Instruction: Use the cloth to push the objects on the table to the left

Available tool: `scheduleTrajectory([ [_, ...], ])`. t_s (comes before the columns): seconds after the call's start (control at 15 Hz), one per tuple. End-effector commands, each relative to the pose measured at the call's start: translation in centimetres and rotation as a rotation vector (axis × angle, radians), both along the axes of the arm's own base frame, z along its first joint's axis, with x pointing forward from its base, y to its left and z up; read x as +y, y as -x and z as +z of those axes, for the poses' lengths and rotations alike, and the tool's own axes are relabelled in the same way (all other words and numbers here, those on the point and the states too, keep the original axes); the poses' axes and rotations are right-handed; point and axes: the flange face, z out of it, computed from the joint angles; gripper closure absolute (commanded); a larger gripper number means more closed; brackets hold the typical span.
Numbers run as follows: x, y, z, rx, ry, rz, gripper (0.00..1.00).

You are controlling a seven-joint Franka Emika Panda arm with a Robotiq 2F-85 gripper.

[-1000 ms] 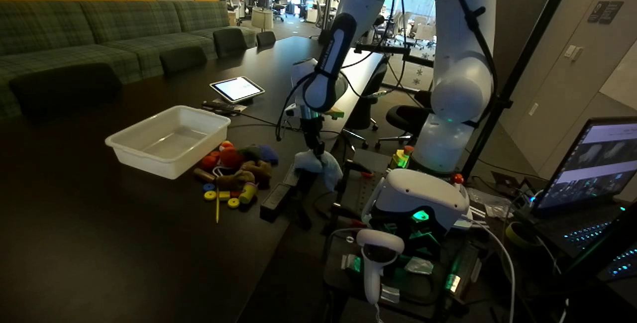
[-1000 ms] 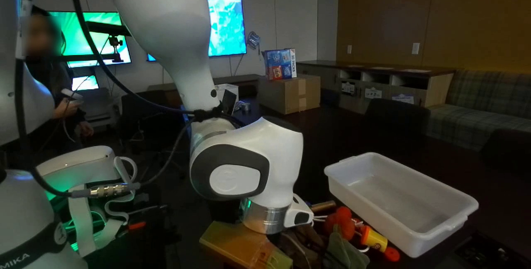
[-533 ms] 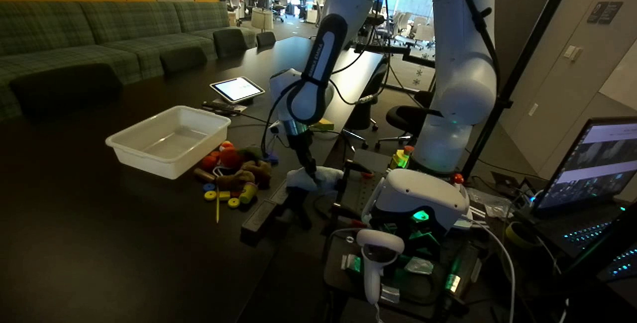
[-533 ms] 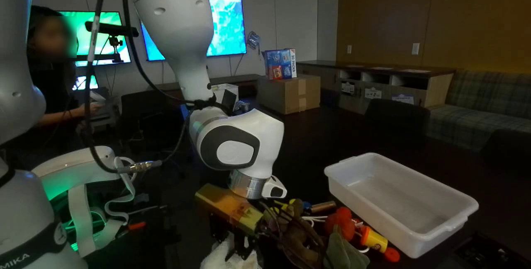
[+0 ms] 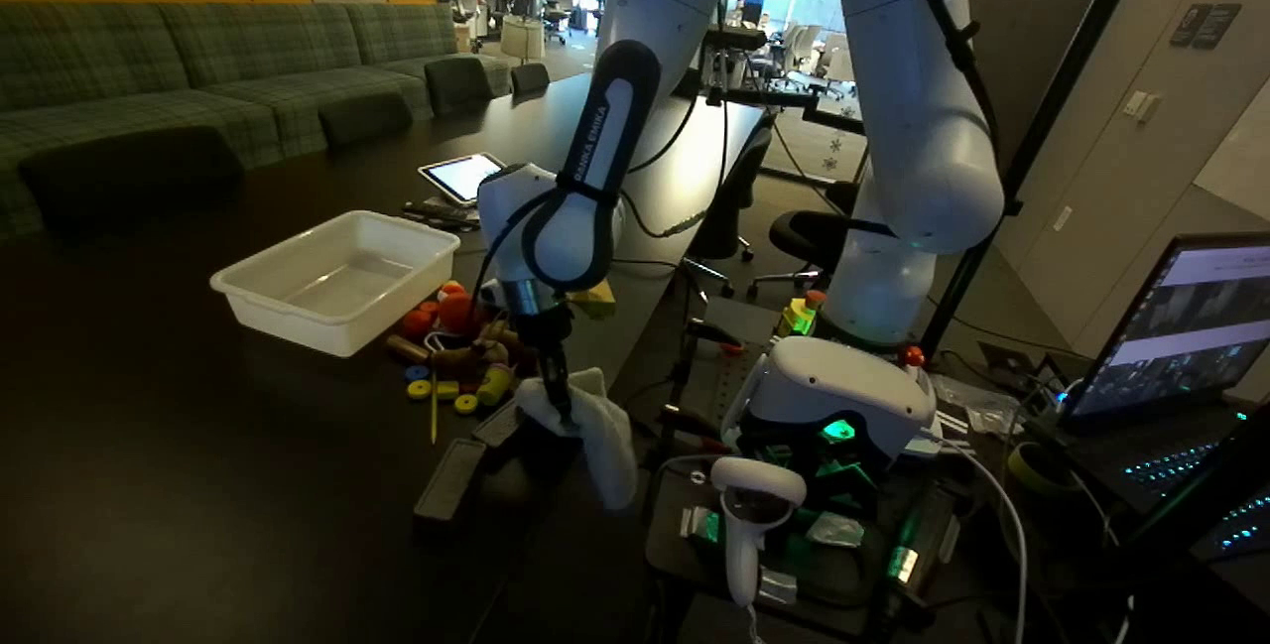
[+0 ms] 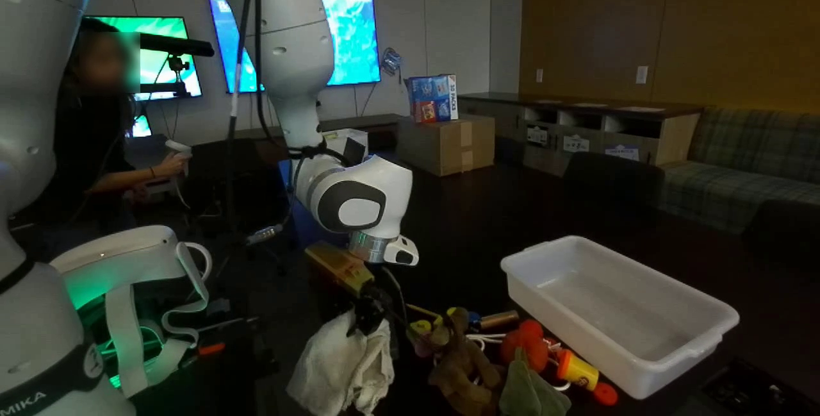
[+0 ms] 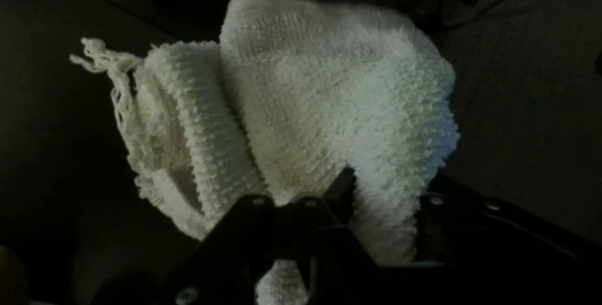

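My gripper (image 5: 568,418) is shut on a white terry cloth (image 5: 601,446), which hangs below it in both exterior views (image 6: 339,365). In the wrist view, the fingers (image 7: 345,187) pinch the bunched cloth (image 7: 305,84), and its frayed end spreads left. The gripper (image 6: 371,323) stands near the table's edge, apart from the pile of toys. The pile lies beside the white tray, with a red ball (image 6: 526,340), a brown plush (image 6: 467,371), a green cloth piece (image 6: 532,393), a yellow can (image 6: 578,370), a wooden cylinder (image 5: 408,350) and a pencil (image 5: 434,416).
The white tray (image 5: 327,317) stands just behind the pile. A tablet (image 5: 459,178) lies farther along the table. A dark grey oblong shape (image 5: 451,480) shows near the table's edge; I cannot tell what it is. A headset (image 5: 838,381) rests beside the robot base.
The arm has carried the cloth along the table's edge, toward the camera and left in an exterior view. The cloth hangs differently. The grey oblong shape has shifted likewise. The toys have not visibly moved.
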Motion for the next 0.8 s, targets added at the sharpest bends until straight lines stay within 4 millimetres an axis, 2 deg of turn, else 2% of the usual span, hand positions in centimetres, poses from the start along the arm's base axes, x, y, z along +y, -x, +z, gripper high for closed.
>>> scheduleTrajectory([
  [0.0,6.8,-1.0,-0.7,-0.053,-0.022,-0.036,0.93],
  [0.2,12.6,-0.7,0.4,-0.094,-0.059,-0.015,0.93],
  [0.47,19.2,-0.1,3.9,-0.139,-0.138,0.020,0.93],
  [0.6,21.1,-0.1,5.7,-0.149,-0.182,0.036,0.93],
  [0.73,21.2,-0.6,7.8,-0.152,-0.220,0.040,0.93],
])
